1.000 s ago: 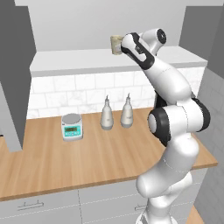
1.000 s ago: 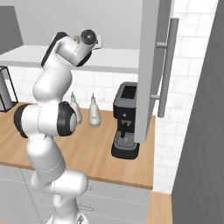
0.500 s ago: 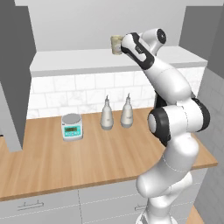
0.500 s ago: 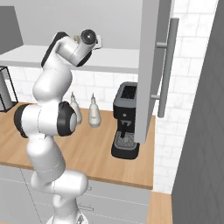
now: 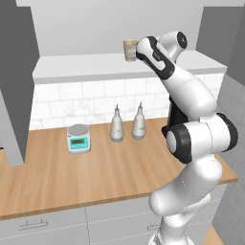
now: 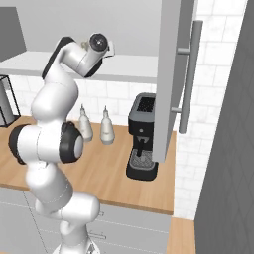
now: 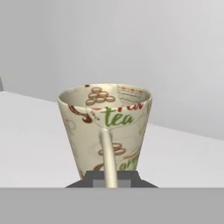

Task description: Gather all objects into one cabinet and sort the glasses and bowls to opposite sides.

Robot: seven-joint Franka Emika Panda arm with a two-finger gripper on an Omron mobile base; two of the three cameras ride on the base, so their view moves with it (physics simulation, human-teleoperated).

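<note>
One tumbler [image 7: 105, 127] clamped in end effector [image 7: 110, 177] on cabinet shelf [image 5: 86, 64]; fingertips hidden.

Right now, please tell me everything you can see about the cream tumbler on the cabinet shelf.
The cream tumbler is a small tapered cup, wider at its rim than its base, printed with green "tea" lettering and brown motifs outside and inside. It looks like glazed ceramic. It stands upright on the white shelf floor of the open wall cabinet, before the pale back wall. A thin cream handle runs down the side facing the camera. The end effector is shut on it.
</note>
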